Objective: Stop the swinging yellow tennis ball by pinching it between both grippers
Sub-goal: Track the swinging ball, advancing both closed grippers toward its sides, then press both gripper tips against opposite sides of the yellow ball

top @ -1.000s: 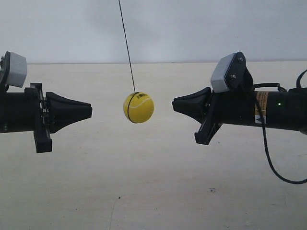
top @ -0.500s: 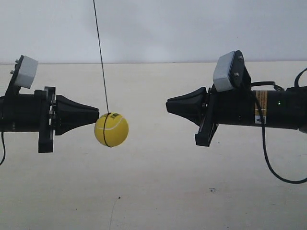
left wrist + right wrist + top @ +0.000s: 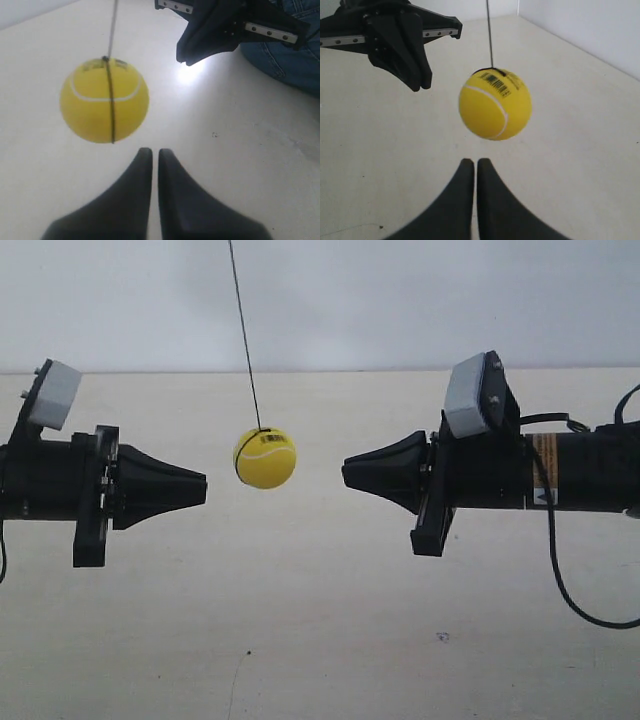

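Observation:
The yellow tennis ball (image 3: 265, 458) hangs on a thin black string (image 3: 243, 335) in the gap between two black cone tips, touching neither. It is nearer the gripper (image 3: 203, 483) of the arm at the exterior view's left. The gripper (image 3: 345, 472) of the arm at the exterior view's right points at it from farther off. In the left wrist view the ball (image 3: 104, 100) floats beyond my shut left gripper (image 3: 151, 150), off to one side. In the right wrist view the ball (image 3: 495, 103) hangs just ahead of my shut right gripper (image 3: 471, 161).
A pale flat table (image 3: 320, 640) lies below, with a white wall (image 3: 400, 300) behind. A black cable (image 3: 560, 580) loops down from the arm at the exterior view's right. Blue denim cloth (image 3: 295, 55) shows at the left wrist view's edge.
The ball swung from the middle over to the cone tip at the exterior view's left, then back toward the middle and slightly higher. The cone at the right crept leftward.

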{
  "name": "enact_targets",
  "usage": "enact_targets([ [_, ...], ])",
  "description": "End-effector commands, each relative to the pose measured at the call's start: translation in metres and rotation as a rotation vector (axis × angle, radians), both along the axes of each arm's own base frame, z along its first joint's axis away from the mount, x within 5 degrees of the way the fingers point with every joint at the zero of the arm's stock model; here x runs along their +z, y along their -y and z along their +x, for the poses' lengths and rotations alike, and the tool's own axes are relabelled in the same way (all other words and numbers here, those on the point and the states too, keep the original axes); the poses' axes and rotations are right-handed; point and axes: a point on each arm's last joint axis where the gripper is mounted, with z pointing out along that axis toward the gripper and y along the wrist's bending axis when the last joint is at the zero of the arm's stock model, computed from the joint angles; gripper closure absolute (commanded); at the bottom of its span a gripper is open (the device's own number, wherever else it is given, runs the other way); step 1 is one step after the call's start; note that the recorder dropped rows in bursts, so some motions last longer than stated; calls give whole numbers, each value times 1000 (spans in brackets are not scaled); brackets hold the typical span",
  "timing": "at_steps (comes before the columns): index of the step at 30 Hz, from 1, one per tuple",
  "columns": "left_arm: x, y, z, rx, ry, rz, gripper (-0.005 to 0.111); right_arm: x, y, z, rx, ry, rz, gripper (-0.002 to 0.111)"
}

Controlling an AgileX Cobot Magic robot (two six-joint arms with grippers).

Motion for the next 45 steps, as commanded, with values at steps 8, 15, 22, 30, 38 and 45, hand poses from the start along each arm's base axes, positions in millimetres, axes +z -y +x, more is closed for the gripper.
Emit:
enact_targets([
  [8,2,1,2,-10,8,-11,102,-11,-38,3,107,-6,-43,108],
  [15,2,1,2,-10,14,-11,102,-8,-40,4,107,11,-14,108],
  [22,3,7,1,-27,14,-13,102,-8,-46,1,128,13,-9,108],
  [30,3,8,0,-32,14,-13,102,-6,-46,1,127,22,2,108],
  [38,2,8,0,-37,12,-10,102,-5,-47,2,124,31,17,108],
  [45,2,8,-1,-41,1,-8,102,-3,-48,2,132,35,29,108],
])
